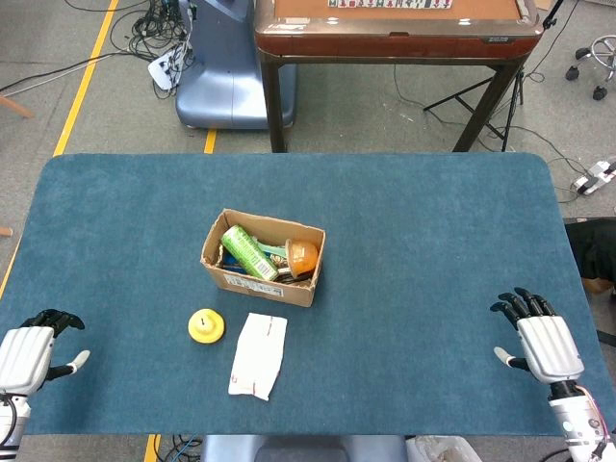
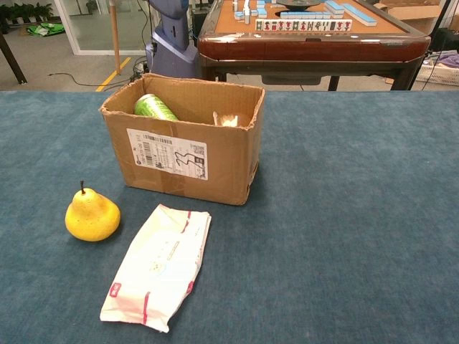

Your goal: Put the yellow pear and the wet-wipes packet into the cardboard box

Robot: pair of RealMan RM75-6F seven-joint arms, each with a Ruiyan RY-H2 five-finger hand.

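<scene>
Box holds green can, orange item — both robot hands spread, empty

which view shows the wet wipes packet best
The chest view: the wet-wipes packet lies close and large in front of the cardboard box, its red markings visible. The head view shows it only from above as a small white packet beside the yellow pear.

No text can be read. The cardboard box bears a white shipping label with barcodes, its print too small. The wet-wipes packet shows only red marks, illegible.
</scene>
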